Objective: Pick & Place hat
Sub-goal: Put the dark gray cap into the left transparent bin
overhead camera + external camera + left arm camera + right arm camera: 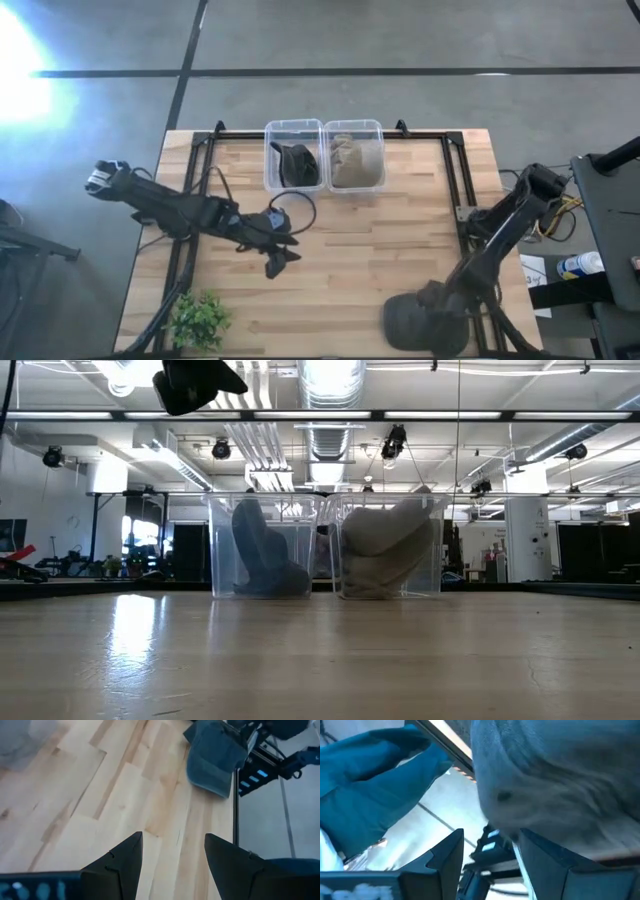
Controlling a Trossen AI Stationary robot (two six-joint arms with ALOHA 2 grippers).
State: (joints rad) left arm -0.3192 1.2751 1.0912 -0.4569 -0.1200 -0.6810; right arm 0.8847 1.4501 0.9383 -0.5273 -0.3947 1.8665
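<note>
A dark grey hat [412,325] lies on the wooden table near its front edge, right of the middle. In the left wrist view the hat [215,757] shows far off. My right gripper [440,300] reaches down at the hat's right side, open, and the hat [560,780] shows just past its right fingertip. My left gripper [282,258] hovers open over the middle of the table, with bare wood between its fingers [172,852]. My right gripper stands open right at the hat's edge [520,827], slanting down from the table's right. Whether a finger touches the hat I cannot tell.
Two clear bins stand at the far edge: the left one [294,155] holds a dark hat, the right one [354,155] a tan hat. A small green plant [198,320] sits at the front left. Black frame rails [462,200] run along the table's sides. Something blue [375,775] shows beyond the table.
</note>
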